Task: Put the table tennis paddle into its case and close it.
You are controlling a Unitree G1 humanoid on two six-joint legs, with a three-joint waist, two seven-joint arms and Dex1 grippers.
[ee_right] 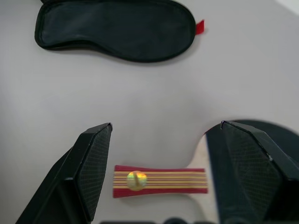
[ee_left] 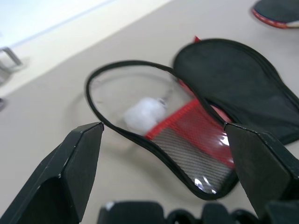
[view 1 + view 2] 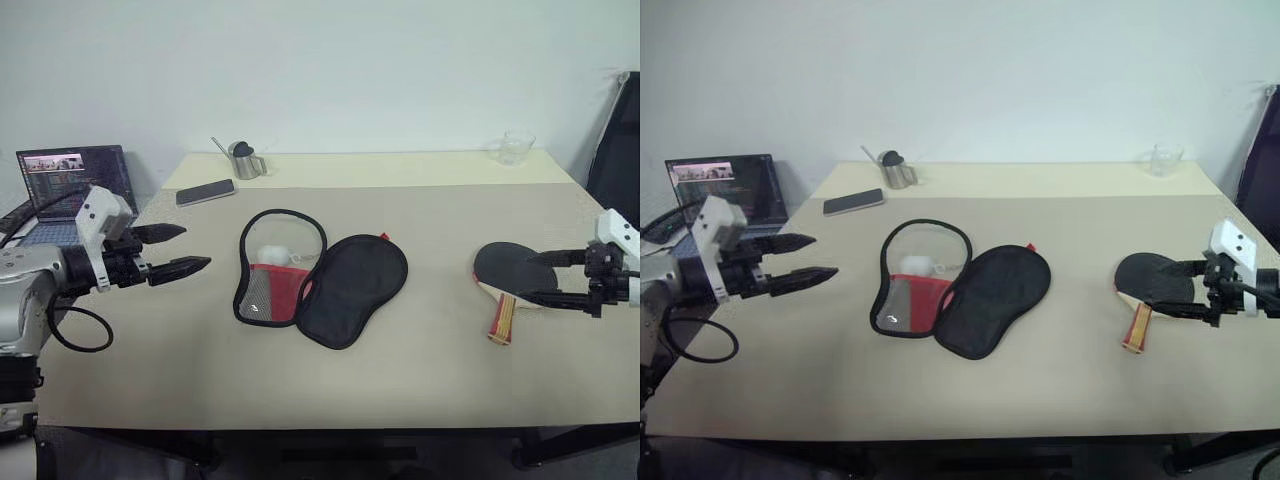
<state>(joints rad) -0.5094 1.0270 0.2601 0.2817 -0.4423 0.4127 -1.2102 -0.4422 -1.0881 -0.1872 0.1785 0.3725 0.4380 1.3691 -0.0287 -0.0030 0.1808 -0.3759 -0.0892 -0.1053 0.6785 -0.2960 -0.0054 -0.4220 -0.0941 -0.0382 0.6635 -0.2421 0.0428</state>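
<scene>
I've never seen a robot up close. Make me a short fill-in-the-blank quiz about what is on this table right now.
1. The case lies unzipped and ____ on the table.
2. The table tennis paddle lies flat near the robot's ____ gripper.
3. The left gripper has its fingers ____, holding nothing.
4. Near the smartphone stands a small ____ jug.

Missing words: open; right; open; metal

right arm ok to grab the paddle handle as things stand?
Probably yes. The right gripper hangs open just over the paddle, whose handle lies flat on bare table between its fingers in the wrist view. Nothing lies close to it; the case is well off to the side.
</scene>
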